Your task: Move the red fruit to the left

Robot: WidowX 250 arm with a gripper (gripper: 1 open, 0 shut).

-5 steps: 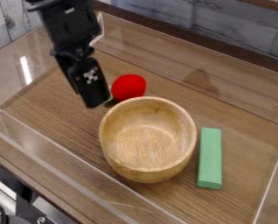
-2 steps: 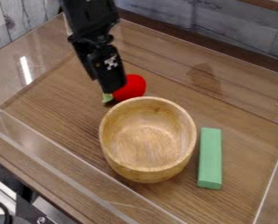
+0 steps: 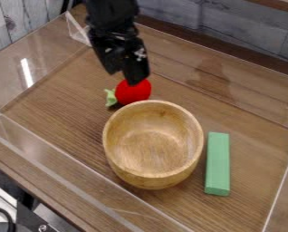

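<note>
The black robot gripper [image 3: 133, 78] hangs directly over the small red toy fruit with a green leafy top [image 3: 133, 90], its body pointing steeply down and covering the fruit's upper part. Its jaws are closed or nearly so and grasp nothing; the fingertips themselves are hard to make out against the dark body, and whether they touch the fruit cannot be told.

The fruit lies on the wood-grain tabletop [image 3: 62, 109] right beneath the hand, just beside the far rim of the round light wooden bowl [image 3: 155, 142], which sits below and a little right of the hand in the camera view. The green rectangular block [image 3: 218, 163] lies well apart from the hand, beyond the bowl on its right side.

The step in hand looks like moving over to the fruit's right side, with the push to the left not yet begun. The next move probably calls for a short descent at the fruit's right side, then pushing it left without nudging it against the bowl rim.

The fruit seems to lie on its side: the leafy top shows at its left edge, so its stem-to-base axis runs roughly left to right across the table, leaves pointing left.
</note>
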